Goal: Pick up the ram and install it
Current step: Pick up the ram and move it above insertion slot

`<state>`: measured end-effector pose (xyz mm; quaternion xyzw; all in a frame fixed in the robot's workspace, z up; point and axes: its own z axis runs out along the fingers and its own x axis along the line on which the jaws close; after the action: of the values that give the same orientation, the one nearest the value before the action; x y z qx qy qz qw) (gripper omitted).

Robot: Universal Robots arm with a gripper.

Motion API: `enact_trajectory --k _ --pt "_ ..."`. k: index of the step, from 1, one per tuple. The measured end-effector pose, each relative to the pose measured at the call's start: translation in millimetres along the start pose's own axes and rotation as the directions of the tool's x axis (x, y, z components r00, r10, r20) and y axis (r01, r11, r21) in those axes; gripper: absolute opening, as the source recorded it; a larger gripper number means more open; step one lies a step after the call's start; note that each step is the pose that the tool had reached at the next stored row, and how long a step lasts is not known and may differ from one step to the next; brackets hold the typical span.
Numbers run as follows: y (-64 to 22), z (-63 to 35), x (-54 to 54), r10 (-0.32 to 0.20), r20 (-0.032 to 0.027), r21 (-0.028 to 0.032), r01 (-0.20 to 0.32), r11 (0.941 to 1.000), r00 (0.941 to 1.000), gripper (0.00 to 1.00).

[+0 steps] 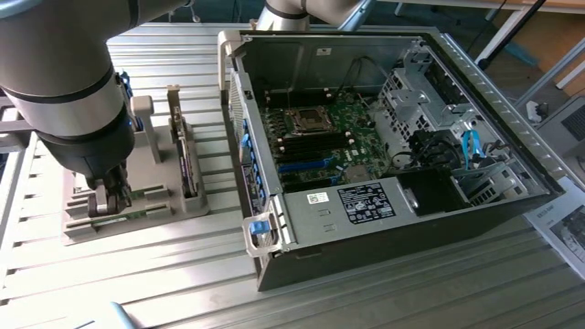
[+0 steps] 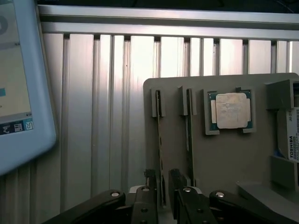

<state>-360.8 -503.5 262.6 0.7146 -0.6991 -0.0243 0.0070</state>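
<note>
Reaching down at the exterior view's left, the robot's claw (image 2: 162, 181) stands spread, its fingers (image 2: 149, 189) straddling one end of the ram (image 2: 160, 144) without visibly pinching it. The ram stands on edge in a slot of the grey holder (image 1: 194, 200), showing as a long, dark, narrow strip. Light, stiff and probably fragile, it seems best gripped across its flat faces. To the right, the open computer case (image 1: 283, 68) lies on the ribbed surface (image 1: 137, 288).
</note>
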Motion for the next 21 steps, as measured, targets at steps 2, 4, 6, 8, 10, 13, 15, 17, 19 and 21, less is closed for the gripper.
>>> enact_trajectory --k 2,4,6,8,10,13,15,17,19,21 --pt "-0.2 3.9 0.2 0.000 0.0000 0.0000 0.000 1.0000 1.0000 0.25" --pt "-0.4 7.3 0.3 0.000 -0.0001 -0.0001 0.000 1.0000 1.0000 0.25" --pt "-0.5 10.8 0.4 0.000 -0.0001 0.0000 0.000 1.0000 1.0000 0.25" --pt "-0.7 14.0 0.5 0.000 0.0000 0.0000 0.000 1.0000 1.0000 0.25" --pt "-0.9 17.8 0.6 0.000 0.0000 -0.0001 0.000 1.0000 1.0000 0.25" --pt "-1.1 22.4 0.7 0.000 -0.0001 -0.0001 0.000 1.0000 1.0000 0.25" --pt "-1.3 26.9 0.8 0.000 0.0000 0.0000 0.000 1.0000 1.0000 0.25" --pt "-1.5 31.4 1.0 0.000 -0.0002 -0.0002 0.000 1.0000 1.0000 0.25" --pt "-1.5 31.4 1.0 0.000 -0.0001 -0.0002 0.000 1.0000 1.0000 0.25" --pt "-1.6 31.8 -0.1 0.000 0.0002 0.0002 0.000 1.0000 1.0000 0.25"
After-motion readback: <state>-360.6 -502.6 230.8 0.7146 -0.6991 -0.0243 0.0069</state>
